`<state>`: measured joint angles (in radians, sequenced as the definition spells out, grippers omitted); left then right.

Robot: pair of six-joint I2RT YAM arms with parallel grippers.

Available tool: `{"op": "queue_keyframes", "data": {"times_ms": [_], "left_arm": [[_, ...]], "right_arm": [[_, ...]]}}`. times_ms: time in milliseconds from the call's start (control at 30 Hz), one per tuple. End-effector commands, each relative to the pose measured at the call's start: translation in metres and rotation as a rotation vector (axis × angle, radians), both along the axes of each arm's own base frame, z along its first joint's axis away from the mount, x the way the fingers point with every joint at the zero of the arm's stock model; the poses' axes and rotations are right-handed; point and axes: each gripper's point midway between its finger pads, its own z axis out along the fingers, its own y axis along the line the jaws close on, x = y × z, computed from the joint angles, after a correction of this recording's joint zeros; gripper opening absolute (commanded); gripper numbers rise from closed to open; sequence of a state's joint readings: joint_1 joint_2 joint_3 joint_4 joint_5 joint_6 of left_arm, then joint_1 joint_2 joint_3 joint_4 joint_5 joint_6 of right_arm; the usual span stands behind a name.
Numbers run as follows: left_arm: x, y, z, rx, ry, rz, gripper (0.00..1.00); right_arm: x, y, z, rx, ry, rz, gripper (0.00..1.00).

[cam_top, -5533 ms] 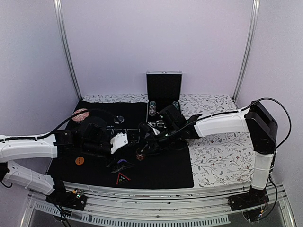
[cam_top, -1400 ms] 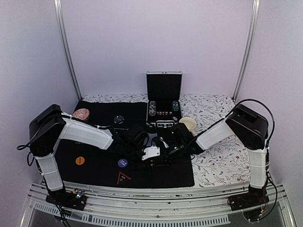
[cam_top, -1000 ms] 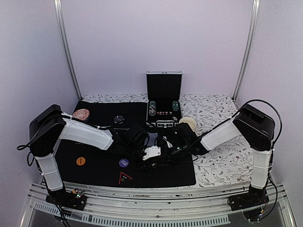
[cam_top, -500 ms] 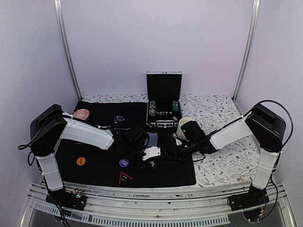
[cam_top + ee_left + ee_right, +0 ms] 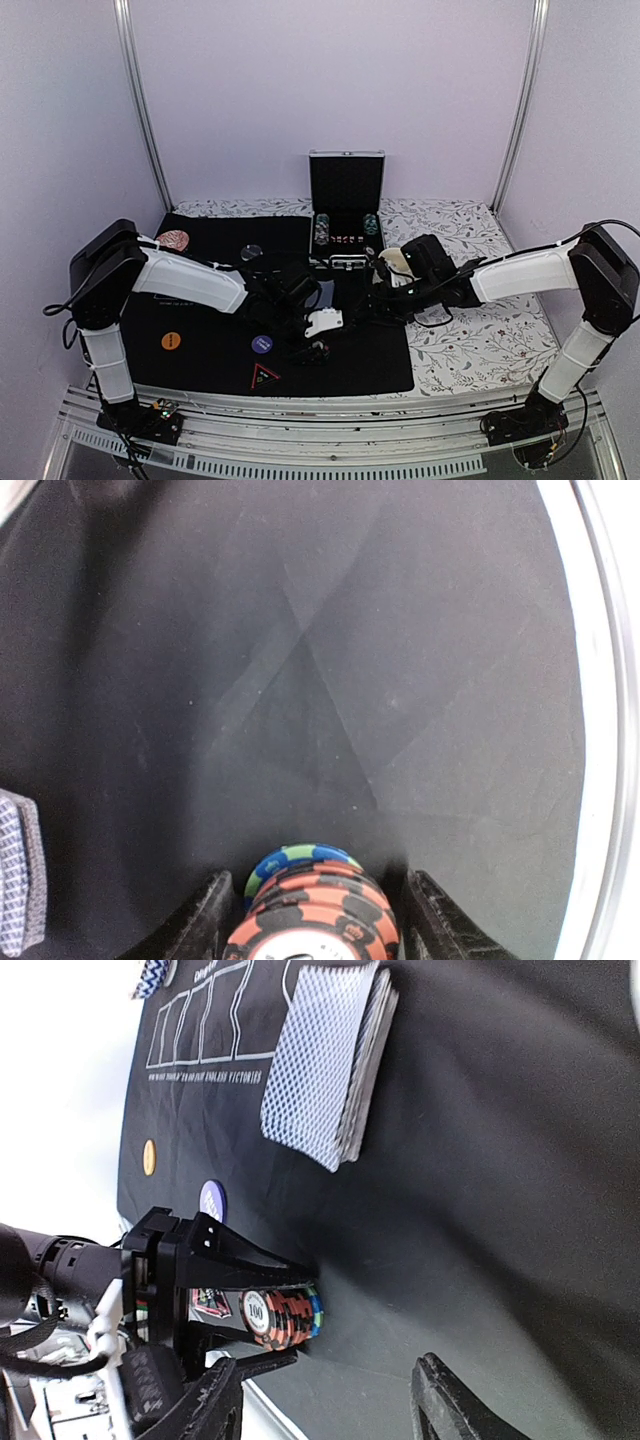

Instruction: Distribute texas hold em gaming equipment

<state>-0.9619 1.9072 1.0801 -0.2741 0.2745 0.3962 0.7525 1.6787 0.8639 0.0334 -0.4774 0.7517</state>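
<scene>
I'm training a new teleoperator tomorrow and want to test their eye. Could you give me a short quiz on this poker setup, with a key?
1. True or false: the right gripper is shut on the deck of cards.
2. What stands between the jaws of the left gripper? A) a spoon B) a stack of poker chips C) the deck of cards
3. What surface does the deck of cards lie on?

Key: 1. False: its jaws are open and empty. 2. B. 3. The black mat.
</scene>
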Motion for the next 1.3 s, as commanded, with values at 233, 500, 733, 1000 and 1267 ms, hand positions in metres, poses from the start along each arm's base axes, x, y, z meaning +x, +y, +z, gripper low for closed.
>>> {"op": "queue_keyframes", "data": {"times_ms": [233,500,733,1000,1267], "left_arm": [[-0.021,0.038,-0.057,0.274,0.059,0.017,0.57],[-0.019,0.046,-0.063,0.333,0.055,0.034,0.60],[-0.016,0.033,-0.056,0.293,0.023,0.046,0.36],[-0.013,0.037,-0.049,0.314,0.003,0.079,0.00],[0.007,0.032,-0.007,0.268,-0.013,0.177,0.00]], "right_arm": [[0.004,-0.038,0.009,-0.080,-0.089,-0.042,0.59],[0.004,-0.038,0.013,-0.081,-0.115,-0.032,0.59],[0.005,-0.040,0.014,-0.084,-0.122,-0.035,0.59],[0.005,-0.043,0.017,-0.090,-0.132,-0.041,0.60],[0.004,-0.049,0.021,-0.093,-0.145,-0.050,0.59]]}}
